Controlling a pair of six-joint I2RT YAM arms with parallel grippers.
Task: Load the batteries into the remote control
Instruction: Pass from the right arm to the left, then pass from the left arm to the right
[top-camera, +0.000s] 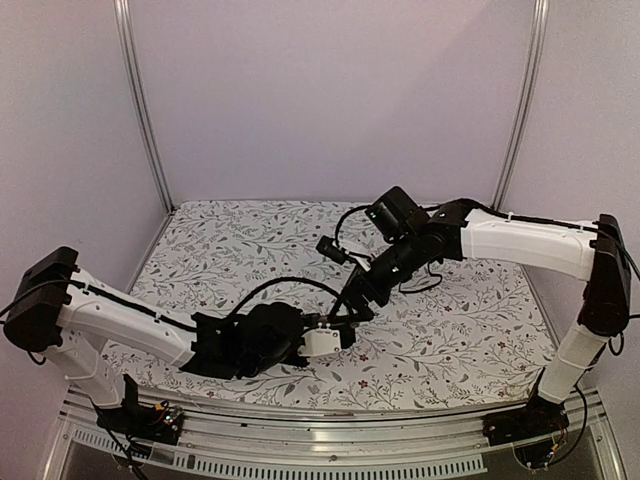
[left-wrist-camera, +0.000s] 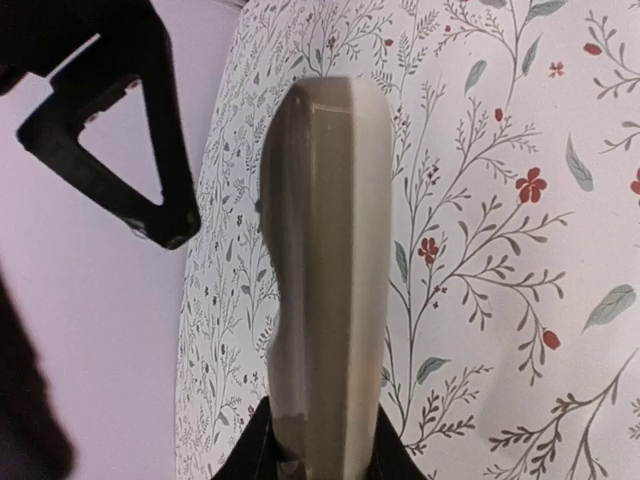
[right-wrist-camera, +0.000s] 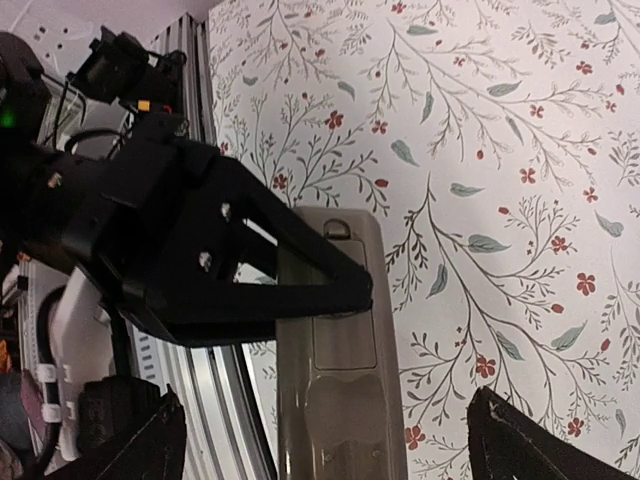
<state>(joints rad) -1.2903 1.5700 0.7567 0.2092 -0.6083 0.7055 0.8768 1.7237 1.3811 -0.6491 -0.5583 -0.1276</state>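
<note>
The left gripper (top-camera: 322, 340), low over the front middle of the flowered tablecloth (top-camera: 480, 330), is clenched on the remote control (left-wrist-camera: 330, 270). Its black fingers (left-wrist-camera: 248, 458) press either side of one end, and the rest of the bar sticks out past them, tan-grey back in sight. Whether the remote touches the cloth I can't tell. The right gripper (top-camera: 352, 306) hangs just beside it with its fingers (right-wrist-camera: 130, 450) spread wide and grasping nothing. From its own camera the remote sits in the gap between them, touching neither. One right finger (left-wrist-camera: 172, 140) shows close beside the remote's free end, apart from it.
</note>
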